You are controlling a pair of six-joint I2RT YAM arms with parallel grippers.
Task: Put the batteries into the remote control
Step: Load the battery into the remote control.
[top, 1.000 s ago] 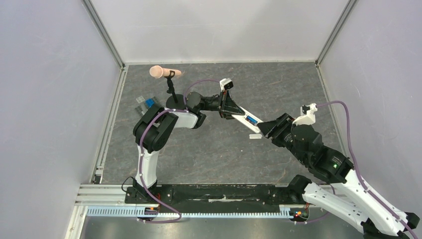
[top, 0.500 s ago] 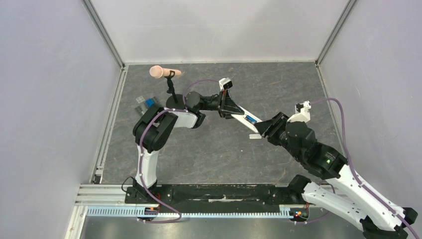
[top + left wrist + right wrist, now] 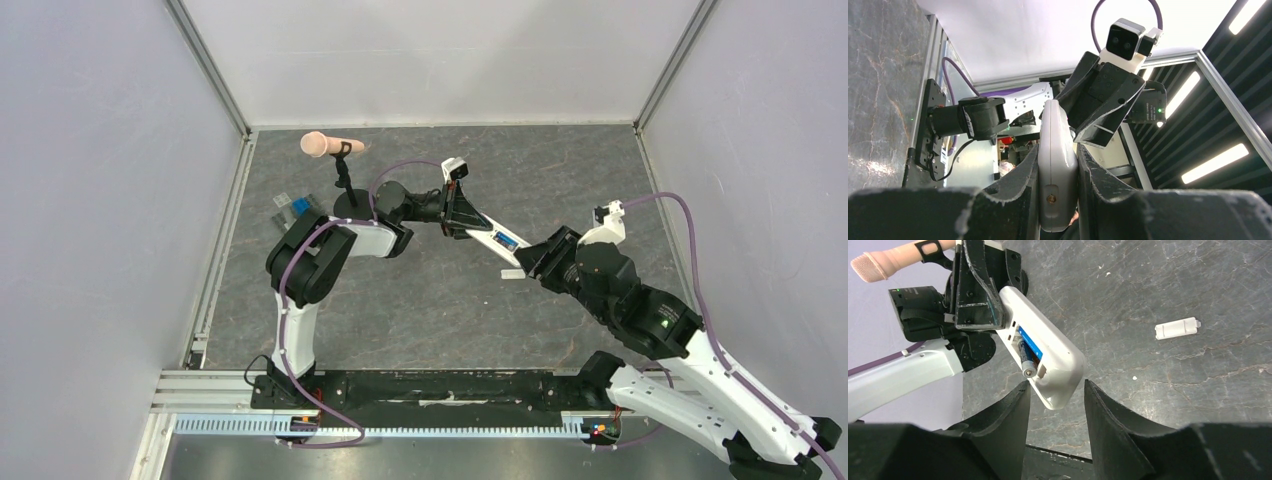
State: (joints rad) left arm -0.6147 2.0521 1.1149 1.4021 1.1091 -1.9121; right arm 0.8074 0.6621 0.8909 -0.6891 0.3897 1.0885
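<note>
While the left gripper [image 3: 1058,195] clamps the remote control [image 3: 1043,360] above the grey stone-patterned table [image 3: 420,310], the right gripper [image 3: 1054,395] stands open at the remote's end; pale walls [image 3: 100,200] enclose everything.

White remote control [image 3: 1048,360], held tilted, one battery sticking up out of the compartment.

Honestly there was nothing readable anywhere in these shots, no brand, label or number. The batteries [image 3: 1027,353] sitting in the remote control [image 3: 1048,360] showed some print on their wrappers, but it was way too small and blurry to make out.
</note>
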